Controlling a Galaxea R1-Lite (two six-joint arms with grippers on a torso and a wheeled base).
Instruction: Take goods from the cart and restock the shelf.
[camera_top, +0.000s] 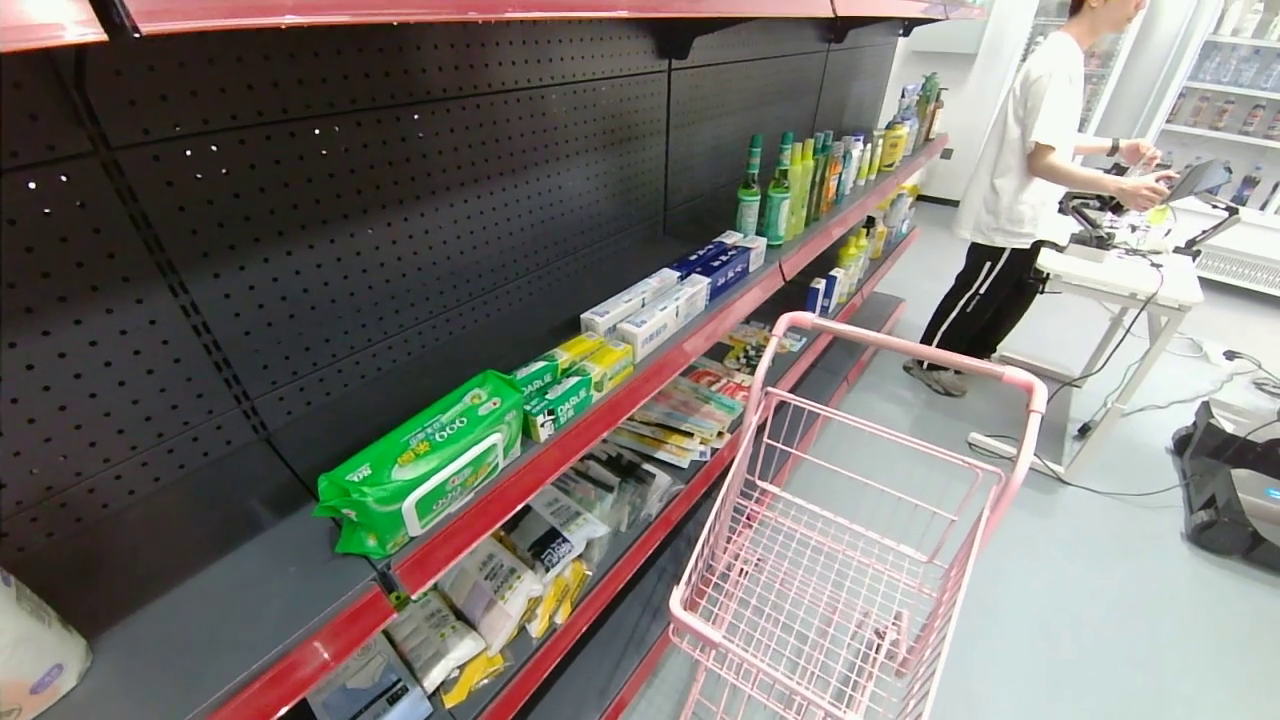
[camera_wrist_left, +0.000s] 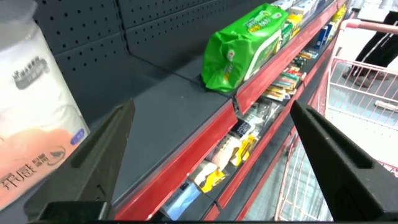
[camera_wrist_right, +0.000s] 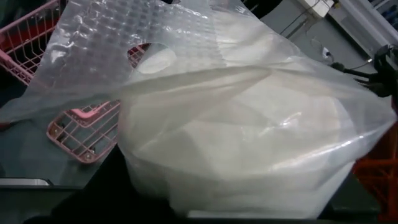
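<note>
Right jaws are pinching, as far as can be judged, a bag (camera_wrist_right: 249, 124) of white goods, hanging above the cart (camera_wrist_right: 87, 134) corner. Left jaws are being held spread and empty over the bare shelf (camera_wrist_left: 168, 118), between tissue pack (camera_wrist_left: 31, 118) and wipes (camera_wrist_left: 245, 46). Step judged: cart-to-shelf carry. Next: bag to be set in that gap, clear of the wipes.

There is one pink cart (camera_top: 850, 520), one green wipes pack (camera_top: 425, 465) and one white paper-roll pack (camera_top: 30, 650). One clear-wrapped white bundle (camera_wrist_right: 249, 124) shows too. The bottles (camera_top: 800, 185) are too crowded to count.
</note>
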